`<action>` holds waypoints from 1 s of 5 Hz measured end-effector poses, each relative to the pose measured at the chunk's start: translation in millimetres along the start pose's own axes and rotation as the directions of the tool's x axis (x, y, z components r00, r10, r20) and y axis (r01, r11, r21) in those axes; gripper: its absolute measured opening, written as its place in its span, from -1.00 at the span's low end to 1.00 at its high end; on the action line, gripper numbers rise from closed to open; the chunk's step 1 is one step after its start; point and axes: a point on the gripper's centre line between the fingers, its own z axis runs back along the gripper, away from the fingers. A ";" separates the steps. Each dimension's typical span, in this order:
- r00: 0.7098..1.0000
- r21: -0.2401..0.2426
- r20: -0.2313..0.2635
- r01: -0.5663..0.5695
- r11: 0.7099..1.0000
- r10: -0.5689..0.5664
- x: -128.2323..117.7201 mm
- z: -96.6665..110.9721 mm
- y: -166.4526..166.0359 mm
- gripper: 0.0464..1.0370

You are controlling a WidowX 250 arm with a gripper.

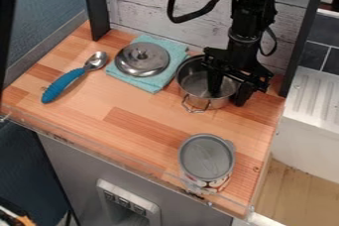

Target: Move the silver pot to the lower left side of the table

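"As the fingers (228,98) hang over the tabletop (132,116), what's around them?"

"To their left in the camera view, a metal lid (142,59) sits on a teal cloth (157,84), with a blue-handled spoon (61,86) beyond; below them, well apart, stands a grey-topped can (207,156)."

"And their grip?"

"They're spread, one inside the silver pot (191,89), the other outside, its wall between. Whether they touch it, I can't tell."
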 end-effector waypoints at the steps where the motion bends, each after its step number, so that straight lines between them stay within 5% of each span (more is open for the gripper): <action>1: 1.000 0.004 0.018 0.017 1.000 -0.017 -13.2 11.9 0.0 -0.35; 2: 0.997 -0.028 0.076 0.008 1.000 -0.006 -14.6 35.2 -1.0 -0.78; 3: 0.995 -0.061 0.096 -0.005 0.998 0.011 -15.8 54.9 5.4 -0.97; 4: 0.993 -0.074 0.118 0.014 0.997 -0.005 -20.5 68.1 6.1 -0.95; 5: 0.993 -0.086 0.113 0.032 0.996 -0.022 -22.4 64.9 7.8 -0.65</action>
